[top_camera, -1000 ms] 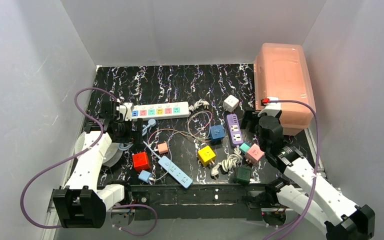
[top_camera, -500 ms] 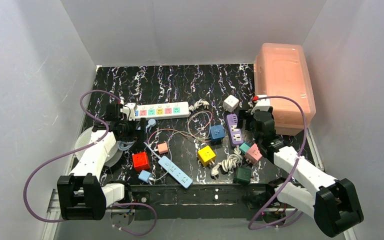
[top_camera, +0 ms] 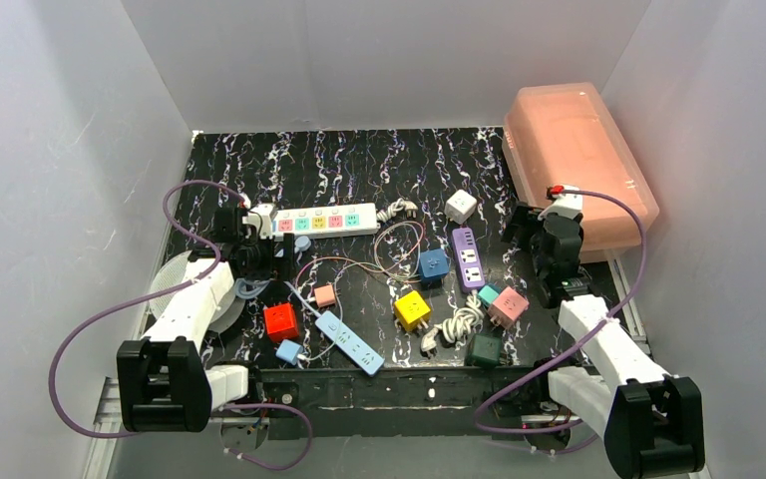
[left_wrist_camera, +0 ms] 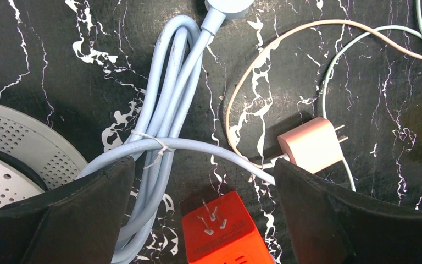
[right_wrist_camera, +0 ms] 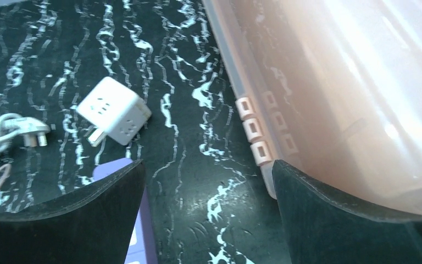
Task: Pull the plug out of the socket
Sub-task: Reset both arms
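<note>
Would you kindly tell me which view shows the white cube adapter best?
Right wrist view: the white cube adapter is close, its outlet slots clear. Top external shows it small; left wrist misses it.

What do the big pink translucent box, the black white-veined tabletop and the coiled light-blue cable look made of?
Big pink translucent box: glossy plastic; light glows through, moulded tabs along its rim. Black white-veined tabletop: probably marble-print laminate or film, slight sheen; real stone can't be excluded. Coiled light-blue cable: flexible matt PVC or rubber jacket, by its tight bends and thin tie.
</note>
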